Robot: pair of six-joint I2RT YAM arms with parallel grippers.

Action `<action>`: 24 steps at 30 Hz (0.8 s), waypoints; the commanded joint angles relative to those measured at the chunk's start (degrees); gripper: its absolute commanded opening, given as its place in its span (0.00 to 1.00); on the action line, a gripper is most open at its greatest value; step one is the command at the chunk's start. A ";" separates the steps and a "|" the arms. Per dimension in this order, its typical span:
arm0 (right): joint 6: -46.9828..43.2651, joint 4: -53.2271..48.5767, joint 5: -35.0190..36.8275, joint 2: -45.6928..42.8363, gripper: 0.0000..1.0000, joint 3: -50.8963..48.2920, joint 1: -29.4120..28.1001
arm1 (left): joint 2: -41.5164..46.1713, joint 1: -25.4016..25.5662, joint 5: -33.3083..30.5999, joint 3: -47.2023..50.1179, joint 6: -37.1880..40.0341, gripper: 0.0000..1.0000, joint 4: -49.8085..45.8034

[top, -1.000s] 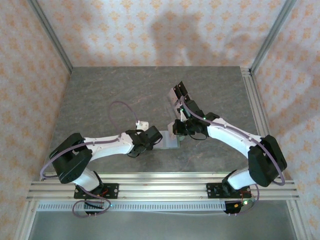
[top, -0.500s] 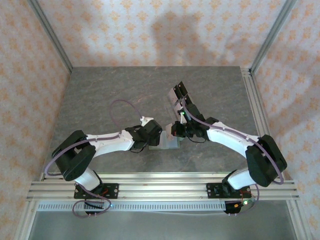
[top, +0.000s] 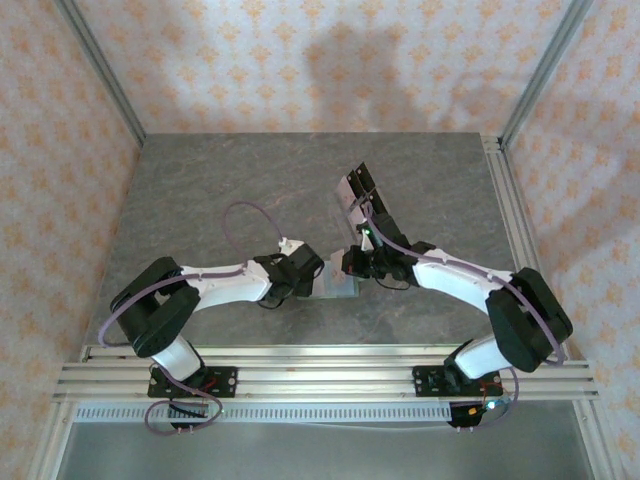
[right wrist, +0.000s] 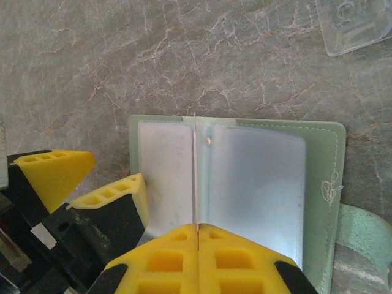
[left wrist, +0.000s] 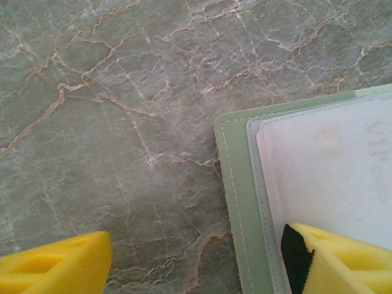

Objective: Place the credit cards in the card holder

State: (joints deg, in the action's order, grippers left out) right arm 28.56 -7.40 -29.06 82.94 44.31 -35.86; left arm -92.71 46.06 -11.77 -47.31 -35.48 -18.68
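Observation:
The card holder (top: 338,289) lies open on the table, pale green with clear sleeves (right wrist: 257,184); its corner shows in the left wrist view (left wrist: 236,184). My right gripper (right wrist: 197,229) is shut on a thin credit card (right wrist: 195,165) that stands edge-on over the holder's middle fold. In the top view the right gripper (top: 352,265) hangs at the holder's far edge. My left gripper (left wrist: 196,257) is open. One yellow finger (left wrist: 337,257) rests on the holder's left sleeve and the other (left wrist: 55,263) is over bare table. More cards (top: 358,190) lie stacked further back.
A clear plastic piece (right wrist: 355,24) lies on the marble-patterned table beyond the holder. The holder's green clasp tab (right wrist: 361,236) sticks out on its right side. Both arms meet at the table's near middle, with metal rails (top: 505,200) along the right edge.
The left arm has shifted slightly right, its gripper still at the holder's left edge. The right gripper, still shut on the card, has dropped slightly towards the holder.

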 commanded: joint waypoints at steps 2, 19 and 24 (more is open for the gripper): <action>0.88 3.13 -0.55 0.37 0.00 -1.36 -0.09 | -1.18 -0.23 -3.98 0.95 -0.52 0.74 -3.93; 4.40 14.63 -4.25 2.70 0.00 -6.45 -0.01 | -0.41 0.11 -4.36 1.87 -1.78 0.74 -3.74; 6.19 19.58 -4.56 2.85 0.00 -9.16 0.39 | -0.43 0.26 -4.37 2.03 -1.97 0.73 -3.71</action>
State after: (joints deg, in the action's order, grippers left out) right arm 33.10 6.61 -33.06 85.14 36.67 -35.83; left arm -92.84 46.13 -13.98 -46.87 -36.60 -18.81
